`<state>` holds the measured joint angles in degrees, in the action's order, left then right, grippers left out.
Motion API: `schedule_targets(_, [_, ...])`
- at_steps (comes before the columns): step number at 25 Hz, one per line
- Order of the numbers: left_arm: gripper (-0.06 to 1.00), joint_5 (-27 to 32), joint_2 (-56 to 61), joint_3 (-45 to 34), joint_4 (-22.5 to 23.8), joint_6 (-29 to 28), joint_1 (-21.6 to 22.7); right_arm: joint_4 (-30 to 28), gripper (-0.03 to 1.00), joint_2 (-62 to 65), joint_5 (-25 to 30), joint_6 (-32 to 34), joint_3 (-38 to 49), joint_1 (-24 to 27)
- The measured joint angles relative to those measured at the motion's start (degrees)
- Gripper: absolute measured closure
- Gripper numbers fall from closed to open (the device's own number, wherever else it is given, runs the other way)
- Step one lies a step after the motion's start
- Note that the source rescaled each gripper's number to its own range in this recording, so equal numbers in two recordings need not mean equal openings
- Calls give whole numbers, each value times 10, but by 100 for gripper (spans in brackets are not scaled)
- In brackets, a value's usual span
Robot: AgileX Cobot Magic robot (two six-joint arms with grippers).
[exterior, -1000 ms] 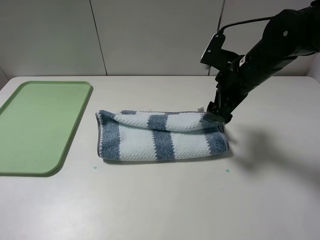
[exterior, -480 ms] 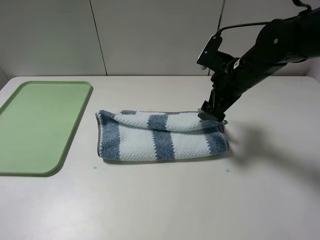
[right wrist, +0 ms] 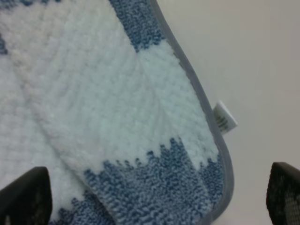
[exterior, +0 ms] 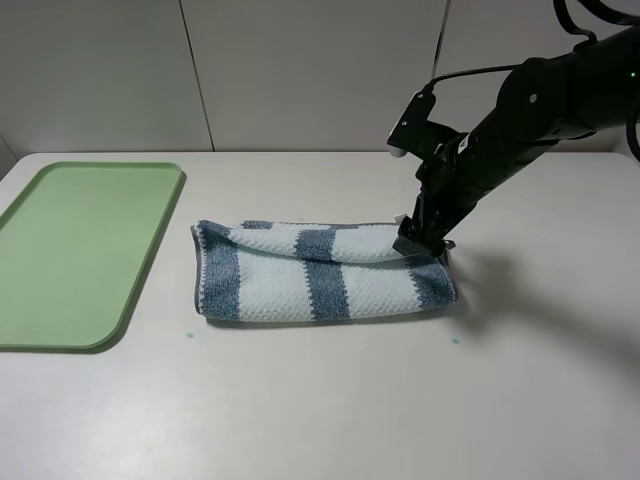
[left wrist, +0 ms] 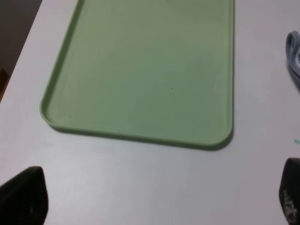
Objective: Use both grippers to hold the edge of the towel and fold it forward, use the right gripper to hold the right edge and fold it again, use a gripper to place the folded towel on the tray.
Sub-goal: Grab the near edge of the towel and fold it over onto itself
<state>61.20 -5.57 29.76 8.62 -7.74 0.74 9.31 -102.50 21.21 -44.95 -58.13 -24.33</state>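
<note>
Well, the towel lies on the table folded over once into a long blue-and-white striped band. Its upper layer sits a little askew, so a strip of the lower one shows along the back. It is just to the right of the tray, near it but not touching. Along the towel's right end the grey hem curves round the corner, and a small white label sticks out from it. The right gripper is down at that far right corner, its black arm slanting in from the upper right. From its wrist camera the two dark fingers stand wide apart with the corner of the cloth lying between them. It is released and pinching nothing, though I cannot tell whether a tip brushes the fabric. The left gripper does not show in the high view. Its own camera shows its fingertips spread wide over bare table, holding nothing, just off the short end of the light-green tray. A sliver of the towel shows at the edge of that view. A couple of tiny teal specks dot the tabletop in front of the towel.
</note>
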Motion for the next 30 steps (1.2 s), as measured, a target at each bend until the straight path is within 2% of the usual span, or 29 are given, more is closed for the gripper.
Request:
schedule_targets(12, [-5, 0, 0, 0, 0, 1, 0, -2, -3, -61, -40, 0, 0, -6])
schedule_targets(24, [-5, 0, 0, 0, 0, 0, 0, -48, -3, -79, -95, 0, 0, -6])
schedule_targets(30, [-5, 0, 0, 0, 0, 0, 0, -61, -3, -79, -97, 0, -23, -6])
